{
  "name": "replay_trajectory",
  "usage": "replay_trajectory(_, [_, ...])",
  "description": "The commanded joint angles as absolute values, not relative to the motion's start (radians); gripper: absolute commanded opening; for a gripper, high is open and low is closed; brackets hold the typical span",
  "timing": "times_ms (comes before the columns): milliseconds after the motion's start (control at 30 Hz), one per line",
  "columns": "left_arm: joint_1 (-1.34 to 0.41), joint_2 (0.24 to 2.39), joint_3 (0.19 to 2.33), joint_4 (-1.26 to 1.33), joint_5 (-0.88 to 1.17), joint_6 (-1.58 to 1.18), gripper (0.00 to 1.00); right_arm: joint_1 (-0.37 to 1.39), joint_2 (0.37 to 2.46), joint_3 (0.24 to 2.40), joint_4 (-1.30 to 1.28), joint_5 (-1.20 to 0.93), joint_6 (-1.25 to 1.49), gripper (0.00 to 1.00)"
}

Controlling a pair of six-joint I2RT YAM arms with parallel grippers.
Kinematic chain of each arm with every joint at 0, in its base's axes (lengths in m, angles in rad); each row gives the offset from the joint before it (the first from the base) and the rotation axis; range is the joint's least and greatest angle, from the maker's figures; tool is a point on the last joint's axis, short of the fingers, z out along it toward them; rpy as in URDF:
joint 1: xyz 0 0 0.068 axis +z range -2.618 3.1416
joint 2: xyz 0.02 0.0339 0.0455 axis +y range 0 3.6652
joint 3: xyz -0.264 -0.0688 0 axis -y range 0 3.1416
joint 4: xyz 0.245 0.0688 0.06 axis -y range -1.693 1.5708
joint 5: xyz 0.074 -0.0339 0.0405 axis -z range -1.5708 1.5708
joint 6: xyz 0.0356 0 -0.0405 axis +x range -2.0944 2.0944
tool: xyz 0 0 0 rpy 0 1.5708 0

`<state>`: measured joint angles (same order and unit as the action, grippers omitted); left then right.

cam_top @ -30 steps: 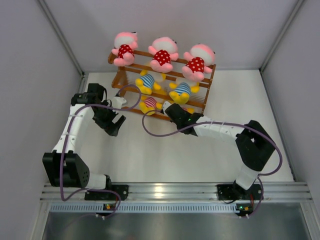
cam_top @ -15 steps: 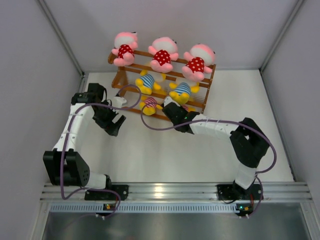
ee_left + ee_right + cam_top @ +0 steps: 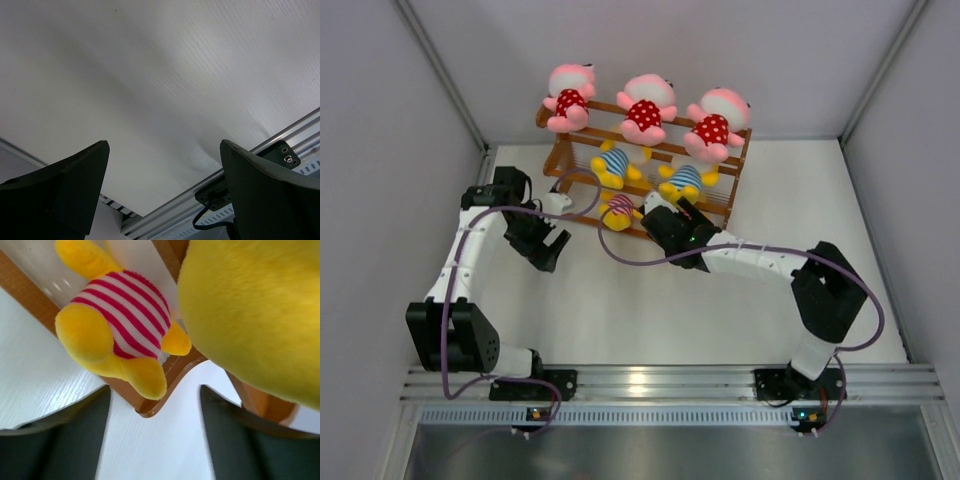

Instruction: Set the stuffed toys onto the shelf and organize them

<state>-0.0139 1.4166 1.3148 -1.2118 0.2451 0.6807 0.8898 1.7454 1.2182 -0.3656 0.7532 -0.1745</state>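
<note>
Right tool lets go at the shelf's bottom tier

My right tool [image 3: 155, 392], clamped shut a second ago, now has its jaws parted. Bare table [image 3: 150, 450] shows between them, and the yellow toy [image 3: 250, 315] sits just above its left finger, against the lowest rails of the shelf [image 3: 175, 367]. From above, I see the tool head has crept a little left and further in toward the shelf. The right arm's elbow [image 3: 830, 295], which swung inward half a second back, is out to the right again.
</note>
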Motion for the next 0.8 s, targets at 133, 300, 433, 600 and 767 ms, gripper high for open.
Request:
replay_trajectory(133, [-0.008, 1.44, 1.356, -1.197, 0.273, 0.692, 0.98, 0.962, 1.567, 1.223, -0.431, 0.781, -0.092, 0.92])
replay_trajectory(300, [-0.008, 1.434, 1.4, -1.192, 0.302, 0.664, 0.98, 0.991, 1.419, 1.166, -0.508, 0.686, 0.053, 0.99])
replay_trajectory(433, [-0.008, 1.394, 1.361, -1.175, 0.313, 0.646, 0.98, 0.991, 1.31, 1.12, -0.596, 0.611, 0.159, 0.99])
replay_trajectory(600, [-0.006, 1.325, 1.283, -1.134, 0.278, 0.606, 0.98, 0.991, 1.142, 1.049, -0.782, 0.66, 0.375, 0.99])
replay_trajectory(767, [-0.008, 1.227, 1.151, -1.086, 0.239, 0.571, 0.98, 0.927, 1.055, 0.991, -0.946, 0.647, 0.605, 1.0])
